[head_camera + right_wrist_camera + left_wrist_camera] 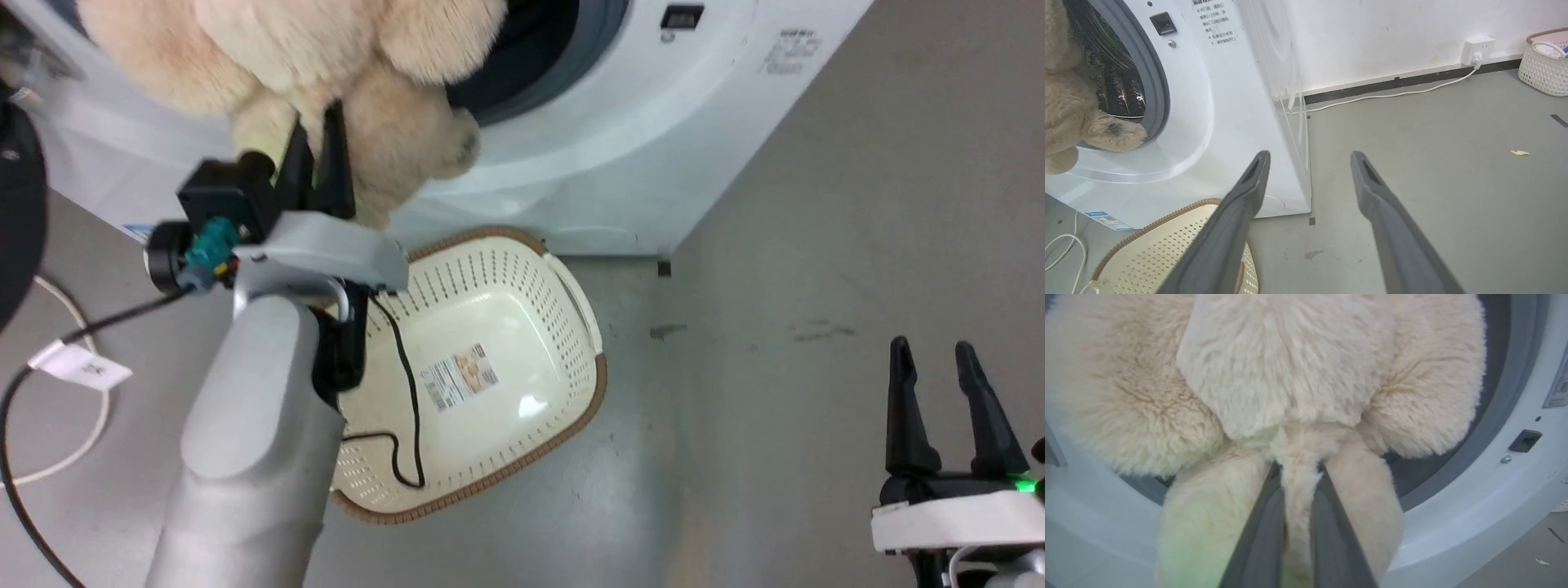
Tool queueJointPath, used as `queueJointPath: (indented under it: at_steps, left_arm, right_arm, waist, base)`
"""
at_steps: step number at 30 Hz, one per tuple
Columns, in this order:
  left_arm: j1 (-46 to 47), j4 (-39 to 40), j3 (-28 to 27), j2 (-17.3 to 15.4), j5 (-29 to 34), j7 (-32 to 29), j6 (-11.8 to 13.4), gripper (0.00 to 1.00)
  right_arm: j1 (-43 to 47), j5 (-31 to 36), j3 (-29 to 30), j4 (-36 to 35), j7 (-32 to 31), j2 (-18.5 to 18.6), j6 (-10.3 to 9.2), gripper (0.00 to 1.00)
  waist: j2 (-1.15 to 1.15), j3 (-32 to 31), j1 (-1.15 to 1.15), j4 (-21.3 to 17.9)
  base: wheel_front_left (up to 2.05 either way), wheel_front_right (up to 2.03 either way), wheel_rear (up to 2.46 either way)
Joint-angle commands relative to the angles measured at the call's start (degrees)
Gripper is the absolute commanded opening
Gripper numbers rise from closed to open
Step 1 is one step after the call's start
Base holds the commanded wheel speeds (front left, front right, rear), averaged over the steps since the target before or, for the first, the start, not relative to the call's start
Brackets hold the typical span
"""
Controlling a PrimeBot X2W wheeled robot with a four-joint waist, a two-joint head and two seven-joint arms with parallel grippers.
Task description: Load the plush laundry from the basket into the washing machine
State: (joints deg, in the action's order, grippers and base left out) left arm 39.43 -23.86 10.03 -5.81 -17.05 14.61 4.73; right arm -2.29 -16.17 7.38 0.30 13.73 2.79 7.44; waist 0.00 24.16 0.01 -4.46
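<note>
The left hand (pixel 1298 470) is pressed together on a thin fold of the fluffy cream-beige stuffed toy (pixel 1290 367), and the fur is squeezed between its two dark fingers. It holds the toy up at the round opening of the large white front-loading washing machine (pixel 653 131). The bigger lumps of the toy lie against the grey rubber ring (pixel 1498 396), and one rounded limb hangs over the lower edge of the opening. In the head view the upper part of the toy is cut off by the picture border, so I cannot tell how far it reaches inside. In the right wrist view a part of the shiny perforated steel drum (pixel 1114 81) shows behind the toy.

The oval cream-white perforated plastic laundry basket (pixel 600 384) with a brown woven-look rim stands on the grey floor (pixel 816 245) just in front of the machine. A label sticker (pixel 459 377) is on its bottom. A black cable (pixel 408 384) from the left arm hangs in front of the basket, and the pale forearm hides the basket's left end.

The right hand (pixel 931 351) is spread, its fingers wide apart, low over the floor and well apart from the machine. At the left border of the head view a dark rounded shape (pixel 16 212) is cut off, and I cannot tell what it is.
</note>
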Motion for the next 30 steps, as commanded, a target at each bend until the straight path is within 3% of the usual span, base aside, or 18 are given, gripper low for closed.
queueJointPath:
  at_steps: [1,16,30]
  left_arm:
    - [1.8,0.2,-0.7,0.2,0.6,0.4,-0.4,0.00]
    - [12.6,1.0,-7.7,0.2,5.8,0.4,-2.9,0.00]
    - [24.4,-0.7,-10.3,-1.5,8.9,0.4,-4.5,0.00]
  right_arm:
    - [-1.1,0.4,0.1,-0.4,0.2,0.1,0.05,1.00]
    - [-3.5,0.6,-0.7,-1.4,0.5,0.1,0.05,1.00]
    - [-4.1,0.2,-1.5,-1.7,0.9,0.1,0.05,1.00]
  waist:
    - [0.00,2.6,-0.01,-1.1]
    - [0.00,11.4,-0.01,-3.3]
    - [0.00,16.1,-0.01,-4.5]
  base:
    - [0.00,0.00,0.00]
    - [0.00,0.00,0.00]
    - [0.00,0.00,0.00]
